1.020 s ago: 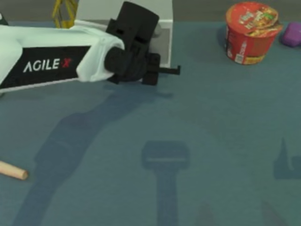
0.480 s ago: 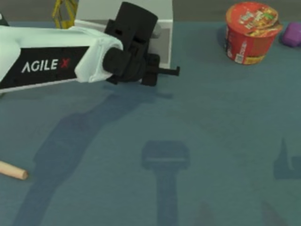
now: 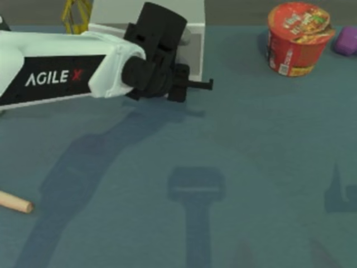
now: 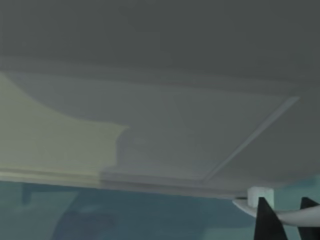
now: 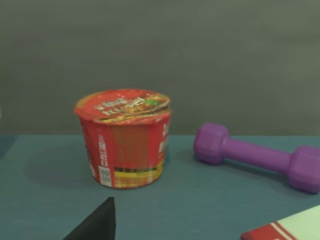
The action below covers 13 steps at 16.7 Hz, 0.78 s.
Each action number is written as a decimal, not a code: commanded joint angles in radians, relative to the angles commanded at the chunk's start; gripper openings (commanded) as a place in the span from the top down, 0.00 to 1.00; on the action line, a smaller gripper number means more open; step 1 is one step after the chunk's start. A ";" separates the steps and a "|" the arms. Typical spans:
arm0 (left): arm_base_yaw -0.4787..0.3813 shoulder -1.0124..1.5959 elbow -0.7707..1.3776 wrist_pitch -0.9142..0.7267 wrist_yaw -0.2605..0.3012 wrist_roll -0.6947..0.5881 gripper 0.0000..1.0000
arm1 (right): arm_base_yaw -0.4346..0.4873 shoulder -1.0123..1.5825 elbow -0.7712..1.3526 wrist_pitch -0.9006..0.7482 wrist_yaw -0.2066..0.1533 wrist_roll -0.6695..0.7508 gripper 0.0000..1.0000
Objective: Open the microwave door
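Near edge of the teal table point(image 3: 262, 167): a wooden stick end point(image 3: 15, 203) at the left, arm shadows across the middle. Farther back, the left arm point(image 3: 56, 72) stretched in from the left, its black left gripper point(image 3: 195, 86) low at the front right corner of the microwave point(image 3: 184, 22) (the box standing at the far edge, left of centre, mostly hidden under the wrist). From the left wrist view, the microwave door point(image 4: 165, 130) filling the frame close up, grey window and pale frame, with two dark fingertips point(image 4: 267, 220) on either side of a small white knob-like piece point(image 4: 260, 195) at the door's lower edge; fingers narrow, contact with that piece impossible to tell. Far right, a red noodle cup point(image 3: 297, 38) upright, a purple dumbbell point(image 5: 260, 156) just beside it, a red-and-white object point(image 5: 285, 227) at the right wrist view's edge. Yellow frame point(image 3: 75, 15) at the far left behind the microwave. Right gripper point(image 5: 97, 222) showing one dark finger only, spread impossible to tell, facing the cup.
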 joint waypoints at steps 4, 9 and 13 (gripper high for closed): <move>0.000 0.000 0.000 0.000 0.000 0.000 1.00 | 0.000 0.000 0.000 0.000 0.000 0.000 0.00; 0.000 0.000 0.000 0.000 0.000 0.000 1.00 | 0.000 0.000 0.000 0.000 0.000 0.000 0.00; -0.001 -0.011 -0.015 0.008 0.018 0.014 1.00 | 0.000 0.000 0.000 0.000 0.000 0.000 0.00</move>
